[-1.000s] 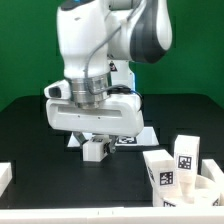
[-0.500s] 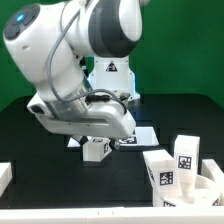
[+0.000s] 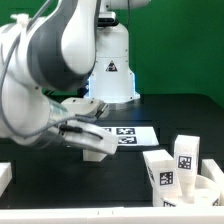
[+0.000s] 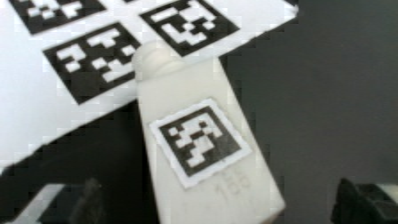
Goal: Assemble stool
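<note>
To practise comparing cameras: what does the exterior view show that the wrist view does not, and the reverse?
Only the exterior view: the arm, and the seat with other legs at that view's right. Only the wrist view: the tag on the lying leg, which sits between the fingers of the open gripper. Both: that leg, the marker board, the black table.

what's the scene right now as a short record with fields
jaws: open, one on each side of the leg, gripping nothing
leg: lying, tag up, one end over the marker board
seat: exterior view's right, near edge
other legs: standing in the seat
table: black
</note>
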You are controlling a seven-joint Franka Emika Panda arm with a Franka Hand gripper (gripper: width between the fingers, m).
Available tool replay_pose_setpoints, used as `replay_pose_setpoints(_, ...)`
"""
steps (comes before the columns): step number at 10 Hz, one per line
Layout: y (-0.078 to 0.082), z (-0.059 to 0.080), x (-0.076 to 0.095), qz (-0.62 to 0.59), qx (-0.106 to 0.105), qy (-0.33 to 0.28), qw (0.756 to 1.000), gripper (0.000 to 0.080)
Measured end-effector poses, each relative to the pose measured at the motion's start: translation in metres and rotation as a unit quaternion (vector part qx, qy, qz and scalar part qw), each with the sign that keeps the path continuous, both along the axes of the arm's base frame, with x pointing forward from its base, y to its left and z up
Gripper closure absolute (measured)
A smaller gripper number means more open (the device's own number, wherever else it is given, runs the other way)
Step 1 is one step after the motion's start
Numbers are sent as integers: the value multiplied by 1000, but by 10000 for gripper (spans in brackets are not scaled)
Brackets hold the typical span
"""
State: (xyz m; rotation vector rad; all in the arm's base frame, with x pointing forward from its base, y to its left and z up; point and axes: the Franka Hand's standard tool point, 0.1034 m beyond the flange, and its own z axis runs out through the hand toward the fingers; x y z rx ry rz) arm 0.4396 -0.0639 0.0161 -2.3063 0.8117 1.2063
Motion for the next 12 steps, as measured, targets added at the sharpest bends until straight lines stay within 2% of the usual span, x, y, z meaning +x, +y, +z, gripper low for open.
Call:
replay_pose_setpoints(3, 3, -7, -6, -18, -9, 24, 1000, 151)
replay_pose_setpoints(5, 3, -7, -6, -19, -9, 24, 999, 402)
replay_pose_setpoints(6, 3, -7, -6, -19, -9, 24, 999, 402)
replay_pose_setpoints(7, 3, -7, -5, -19, -10, 22, 1000, 475)
replay_pose_setpoints(8, 3, -4, -2, -18, -15, 13, 1000, 475)
replay_pose_setpoints(9, 7, 18, 6, -15, -8, 9, 1000, 475)
replay_pose_setpoints(10, 10, 47, 23, -10, -14, -21, 1000, 475)
replay_pose_setpoints(11, 11, 69, 39, 5, -33, -67, 997, 475)
replay_pose_setpoints(12, 10, 74, 43, 22, -61, -108, 992, 475)
